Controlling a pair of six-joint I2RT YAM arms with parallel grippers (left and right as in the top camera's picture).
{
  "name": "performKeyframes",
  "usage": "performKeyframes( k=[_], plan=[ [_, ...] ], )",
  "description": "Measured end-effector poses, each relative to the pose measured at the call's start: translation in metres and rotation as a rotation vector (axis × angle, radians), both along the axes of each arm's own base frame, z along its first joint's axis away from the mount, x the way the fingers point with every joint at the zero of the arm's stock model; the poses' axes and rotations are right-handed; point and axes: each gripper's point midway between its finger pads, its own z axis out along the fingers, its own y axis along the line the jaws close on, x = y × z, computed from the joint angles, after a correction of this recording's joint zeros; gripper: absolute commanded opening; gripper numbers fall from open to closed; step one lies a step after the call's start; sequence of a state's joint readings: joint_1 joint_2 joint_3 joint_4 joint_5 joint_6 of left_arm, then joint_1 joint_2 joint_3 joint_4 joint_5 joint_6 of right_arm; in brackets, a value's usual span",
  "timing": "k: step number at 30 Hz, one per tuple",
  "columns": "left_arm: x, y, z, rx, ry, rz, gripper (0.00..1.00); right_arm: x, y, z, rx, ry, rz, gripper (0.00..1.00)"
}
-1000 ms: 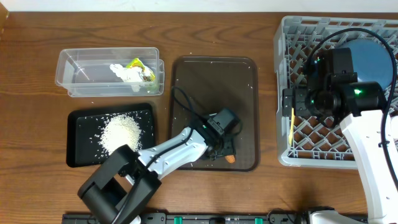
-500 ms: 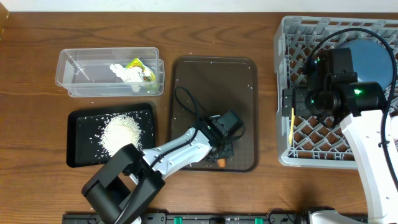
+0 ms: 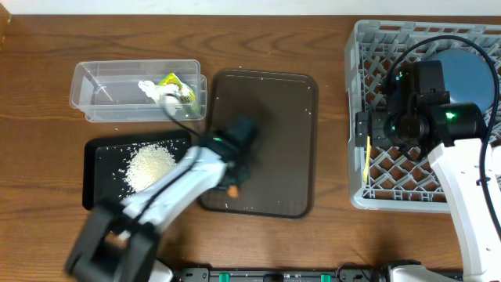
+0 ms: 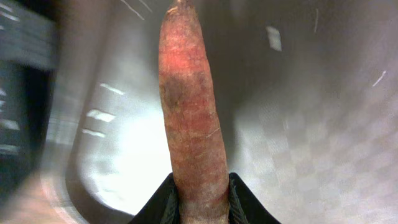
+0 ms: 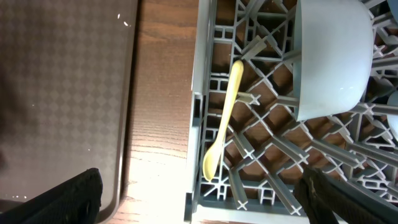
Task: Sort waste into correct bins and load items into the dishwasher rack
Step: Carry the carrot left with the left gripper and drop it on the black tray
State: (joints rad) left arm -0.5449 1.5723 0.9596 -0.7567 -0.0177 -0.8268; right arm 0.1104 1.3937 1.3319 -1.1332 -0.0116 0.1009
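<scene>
My left gripper (image 3: 233, 185) is shut on the orange-brown carrot-like stick (image 3: 232, 190), which fills the left wrist view (image 4: 189, 112) between the jaws (image 4: 199, 202). It hangs over the front left corner of the dark brown serving tray (image 3: 274, 117), right of the black tray (image 3: 98, 153) that holds the rice (image 3: 151, 166). The clear tub (image 3: 94, 78) holds the yellow-green wrapper (image 3: 174, 81) and the white tissue (image 3: 153, 90). My right gripper (image 5: 205, 199) is open and empty over the left edge of the grey rack (image 3: 360, 47). The rack holds the yellow spoon (image 5: 224, 118), the white bowl (image 5: 336, 56) and the blue plate (image 3: 470, 74).
A strip of bare wooden table (image 5: 161, 93) lies between the brown tray and the rack. A few loose rice grains lie on the brown tray and around the black tray. The left arm stretches across the black tray's front right corner.
My left arm has swung left with the carrot stick, from the brown tray's front middle to its front left corner. The brown tray has shifted slightly left. The right arm has not moved.
</scene>
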Motion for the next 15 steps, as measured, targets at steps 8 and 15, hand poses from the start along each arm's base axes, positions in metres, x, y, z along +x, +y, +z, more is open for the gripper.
performKeyframes(
  k=[8,15],
  plan=[
    [0.016,0.094,0.062,0.069,-0.174,0.233,0.12,0.0,0.0,0.0,0.0,0.0,0.0,0.99],
    [0.017,0.163,0.062,0.125,-0.163,0.452,0.12,0.0,0.0,0.0,0.0,0.0,0.0,0.99]
  ],
)
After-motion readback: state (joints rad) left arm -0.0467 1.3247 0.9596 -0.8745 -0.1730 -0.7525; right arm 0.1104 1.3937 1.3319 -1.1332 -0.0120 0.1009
